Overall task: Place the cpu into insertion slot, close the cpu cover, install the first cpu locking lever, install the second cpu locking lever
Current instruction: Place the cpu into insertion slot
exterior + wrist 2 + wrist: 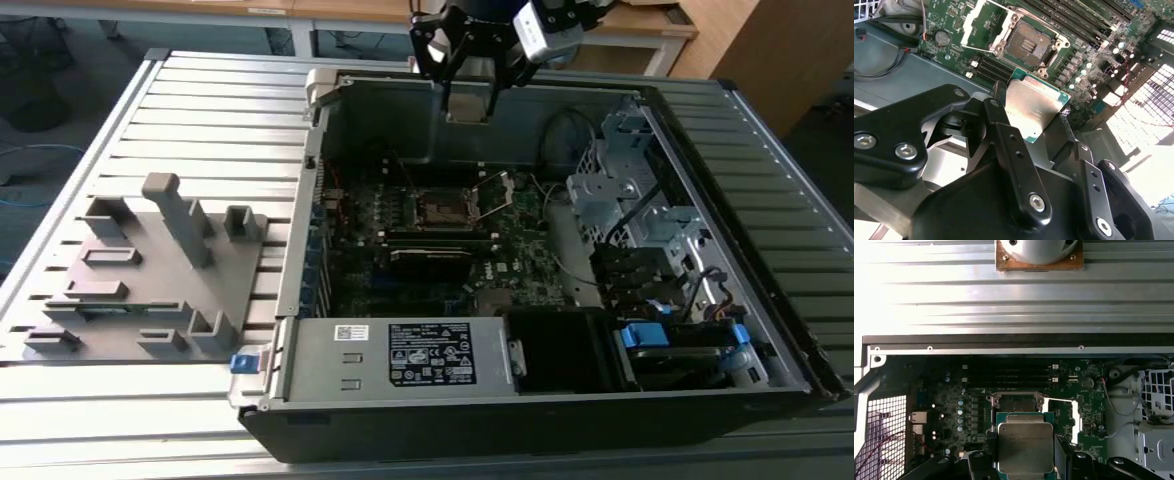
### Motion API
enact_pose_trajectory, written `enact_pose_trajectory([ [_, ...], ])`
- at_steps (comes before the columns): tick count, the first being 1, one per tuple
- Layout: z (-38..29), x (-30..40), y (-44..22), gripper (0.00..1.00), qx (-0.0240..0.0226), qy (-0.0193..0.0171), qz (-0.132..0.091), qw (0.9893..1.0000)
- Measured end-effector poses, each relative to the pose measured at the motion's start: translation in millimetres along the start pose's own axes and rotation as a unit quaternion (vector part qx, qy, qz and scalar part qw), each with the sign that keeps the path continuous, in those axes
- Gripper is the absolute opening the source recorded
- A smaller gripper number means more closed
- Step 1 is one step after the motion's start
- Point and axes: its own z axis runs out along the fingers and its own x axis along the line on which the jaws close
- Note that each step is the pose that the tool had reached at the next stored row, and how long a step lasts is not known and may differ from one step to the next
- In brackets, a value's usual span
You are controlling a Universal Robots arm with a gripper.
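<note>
Your claw (470,102) hangs over the open computer case (320,110), close to one wall, fingers clamped on opposite edges of the cpu (1025,447), which it holds flat. The socket (1026,45) lies below and ahead at mid-board (nothing in it), with its cover (970,17) swung open.

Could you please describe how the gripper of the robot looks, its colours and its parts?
The gripper is matte black, built of rounded flat link bars joined by silvery screws. Its fingers are narrow black bars with small holes. In the exterior view a silver-grey box sits mounted beside it.
</note>
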Motion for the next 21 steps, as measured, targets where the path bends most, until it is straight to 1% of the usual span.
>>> enact_pose_trajectory([
  [11,0.6,0.0,-0.1,0.54,0.0000,0.0000,0.000,1.0000],
  [21,8.7,-0.2,-0.8,0.54,0.0000,0.0000,0.000,1.0000],
])
